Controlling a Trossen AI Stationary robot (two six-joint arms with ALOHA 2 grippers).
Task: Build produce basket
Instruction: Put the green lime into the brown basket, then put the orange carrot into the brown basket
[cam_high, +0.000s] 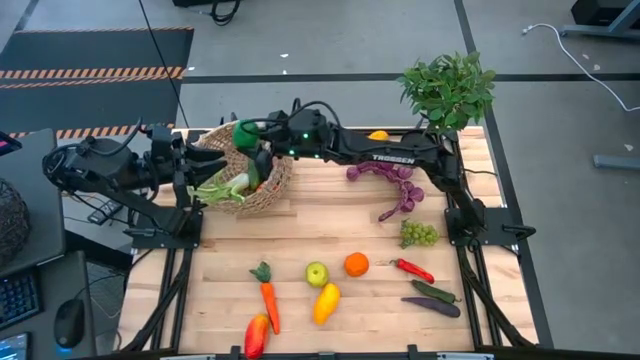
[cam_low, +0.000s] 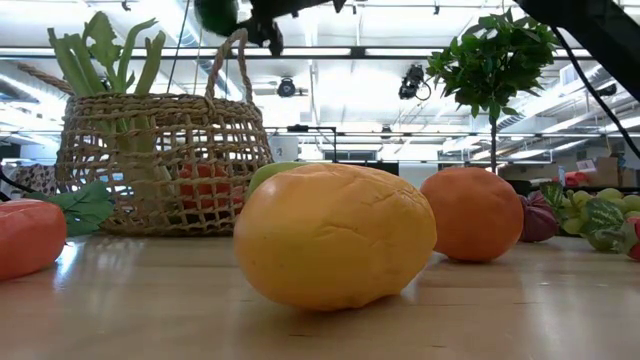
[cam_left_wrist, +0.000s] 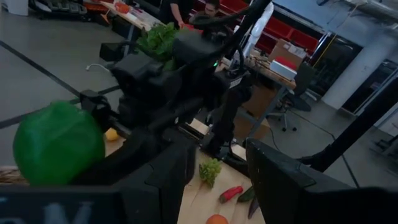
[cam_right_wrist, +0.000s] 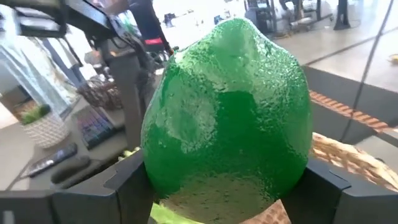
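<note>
The tan wicker basket stands on its base at the table's far left, its looped handle upright. A leek and a red piece of produce are inside. My right gripper reaches in from the right, shut on a green pepper just above the basket's far rim. My left gripper stands open at the basket's left rim. Nothing shows between its fingers, and I cannot tell whether it touches the wicker. My right gripper pinches the green pepper between its two fingers, one finger on each side of the pepper's lower flanks. The fingers come nearly level from the table's right side. The pepper is lifted clear and hangs over the basket.
Loose produce lies on the near half: carrot, green apple, orange, yellow mango, chili, eggplant, green grapes. A string of purple onions lies under the right arm. A potted plant stands at the far right corner.
</note>
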